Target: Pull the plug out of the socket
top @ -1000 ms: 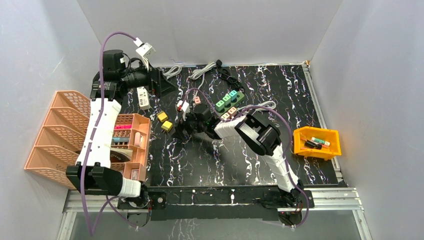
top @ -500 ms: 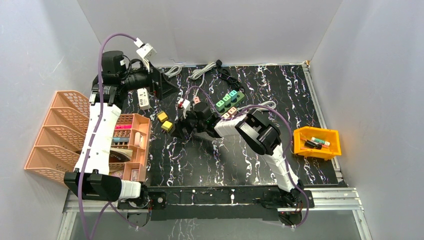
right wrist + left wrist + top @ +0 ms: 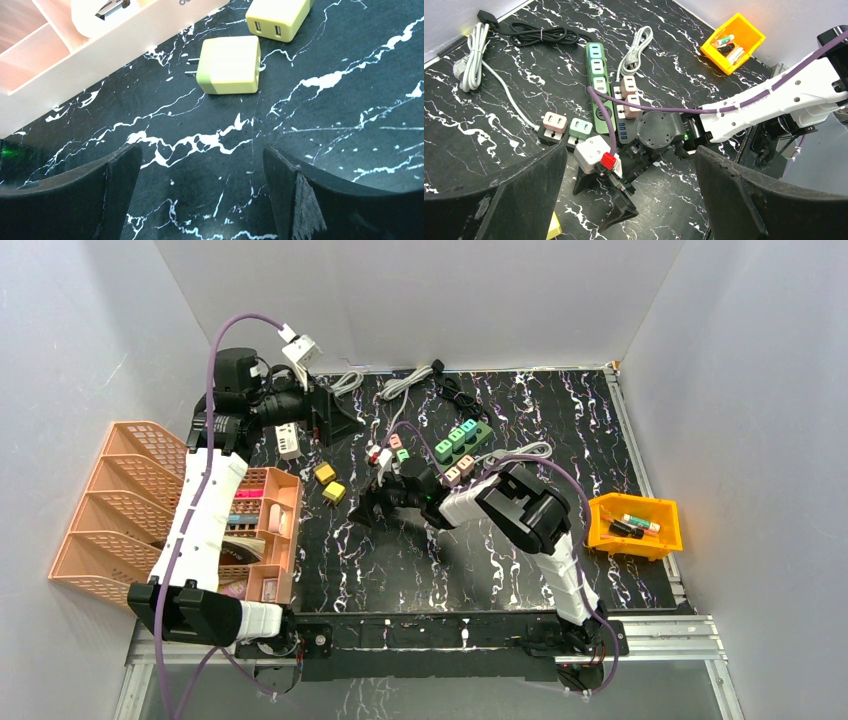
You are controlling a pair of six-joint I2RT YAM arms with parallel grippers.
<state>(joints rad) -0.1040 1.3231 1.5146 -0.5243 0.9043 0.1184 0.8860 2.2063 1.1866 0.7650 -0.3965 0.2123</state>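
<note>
The black, white-veined counter (image 3: 560, 420) carries a green power strip (image 3: 462, 438) lying diagonally near its middle. Behind it lie a bundled white cord (image 3: 405, 383) and a coiled black cord (image 3: 455, 392). A yellow charger (image 3: 325, 473) and a second yellow charger (image 3: 334, 493) lie close together, just beside a peach compartment tray (image 3: 292, 530) on the left. An orange bin (image 3: 625, 545) sits by the right edge.

The left arm (image 3: 200, 510) runs from its base toward 12 o'clock, with the wrist bent toward 3 o'clock. The left hand (image 3: 340, 418) is spread wide and empty. The right arm (image 3: 560, 560) rises to a folded elbow, forearm reaching toward 9 o'clock. The right hand (image 3: 366, 506) is likewise spread wide and empty.
</note>
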